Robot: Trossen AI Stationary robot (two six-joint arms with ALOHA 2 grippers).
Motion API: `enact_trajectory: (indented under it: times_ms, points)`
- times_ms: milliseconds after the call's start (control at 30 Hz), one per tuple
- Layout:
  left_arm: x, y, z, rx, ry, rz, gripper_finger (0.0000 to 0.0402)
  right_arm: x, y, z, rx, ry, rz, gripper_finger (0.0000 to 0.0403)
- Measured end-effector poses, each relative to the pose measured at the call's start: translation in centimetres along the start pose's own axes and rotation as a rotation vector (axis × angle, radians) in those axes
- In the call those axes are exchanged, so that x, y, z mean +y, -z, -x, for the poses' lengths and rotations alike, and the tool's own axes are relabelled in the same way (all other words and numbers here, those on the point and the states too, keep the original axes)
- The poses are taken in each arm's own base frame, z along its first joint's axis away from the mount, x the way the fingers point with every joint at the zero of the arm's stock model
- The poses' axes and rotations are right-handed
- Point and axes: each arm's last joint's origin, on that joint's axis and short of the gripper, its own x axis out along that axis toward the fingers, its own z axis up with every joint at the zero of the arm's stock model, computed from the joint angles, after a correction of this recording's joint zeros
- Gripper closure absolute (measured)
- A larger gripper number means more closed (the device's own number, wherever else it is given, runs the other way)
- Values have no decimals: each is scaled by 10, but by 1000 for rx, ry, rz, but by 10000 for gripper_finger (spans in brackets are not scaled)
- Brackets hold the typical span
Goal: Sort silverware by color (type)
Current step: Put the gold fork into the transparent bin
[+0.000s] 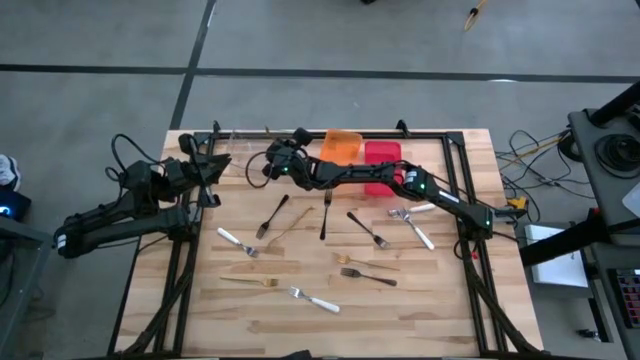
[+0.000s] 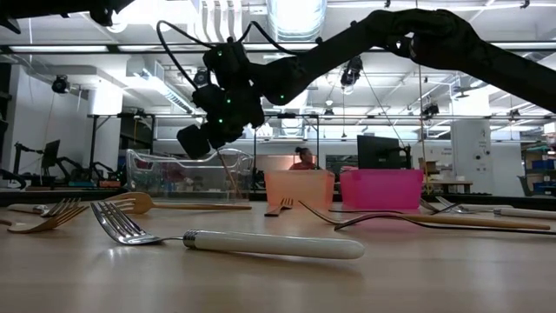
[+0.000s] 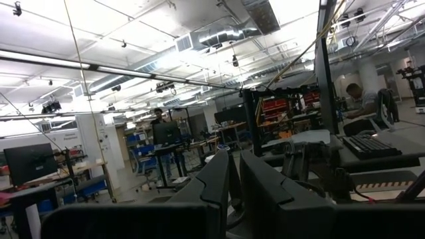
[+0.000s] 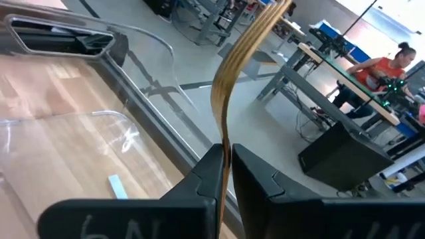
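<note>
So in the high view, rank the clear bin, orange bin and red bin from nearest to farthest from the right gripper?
The right gripper, shut on a gold utensil, is at the table's far edge.
1. Clear bin: just to the gripper's left.
2. Orange bin: to its right, along the far edge.
3. Red bin: beyond the orange one, farther right.
</note>
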Motion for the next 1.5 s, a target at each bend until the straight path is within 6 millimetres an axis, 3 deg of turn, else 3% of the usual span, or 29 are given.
enact_trajectory:
  times_ms: [200, 500, 667, 867, 1100, 1267, 1500]
  points:
    - [0, 0, 0, 0, 0, 0, 380, 0, 1, 0, 6, 0, -57, 379]
    - [0, 0, 0, -1, 0, 0, 380, 1, 1, 0, 8, -28, -89, 304]
    - [0, 0, 0, -1, 0, 0, 380, 2, -8, 9, -8, -36, -26, 290]
    - [0, 0, 0, -1, 0, 0, 380, -12, -47, 54, 4, -87, 34, 302]
    - [0, 0, 0, -1, 0, 7, 380, -47, -76, 123, 170, -178, 111, 327]
    - [0, 1, -1, 4, 6, 31, 380, -73, -77, 172, 304, -208, 123, 342]
    - [-1, 5, -14, 59, 25, 86, 393, -89, -63, 235, 255, -177, 87, 351]
